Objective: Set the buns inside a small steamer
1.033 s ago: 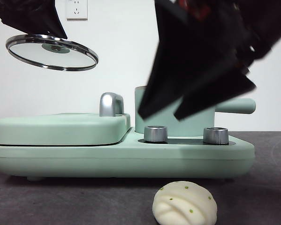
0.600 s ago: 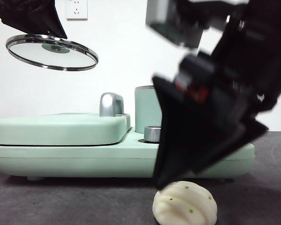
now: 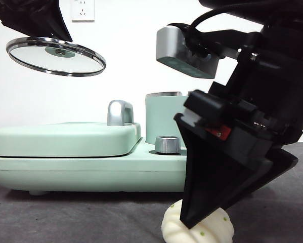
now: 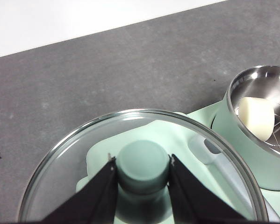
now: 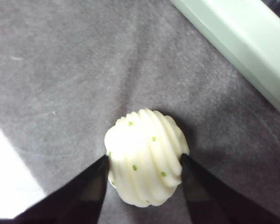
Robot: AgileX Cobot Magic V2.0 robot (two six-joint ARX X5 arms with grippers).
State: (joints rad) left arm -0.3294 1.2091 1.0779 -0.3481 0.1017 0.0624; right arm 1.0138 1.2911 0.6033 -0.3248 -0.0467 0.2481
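The round pleated bun (image 3: pixel 214 232) (image 5: pixel 144 163) with green flecks lies on the dark table in front of the appliance. My right gripper (image 3: pixel 207 217) (image 5: pixel 144 158) is down over it, open, one jaw on each side and close against it. The smooth bun (image 4: pixel 255 116) lies inside the small steamer (image 4: pixel 228 112) (image 3: pixel 164 119), which stands uncovered on the appliance. High at the left, my left gripper (image 4: pixel 142 161) (image 3: pixel 40 20) is shut on the green knob of the glass lid (image 3: pixel 55 55) (image 4: pixel 74 158). The steamer's side handle is hidden behind the right arm in the front view.
The flat mint-green griddle cover (image 3: pixel 65 139) with its chrome handle (image 3: pixel 120 112) fills the appliance's left half. A steel dial (image 3: pixel 167 144) sits on the base (image 3: pixel 90 172) in front of the steamer. A wall socket (image 3: pixel 83 9) is on the white wall behind.
The right arm has come down from in front of the steamer to the table, its jaws now on either side of the pleated bun. The left gripper and the lid have stayed still.
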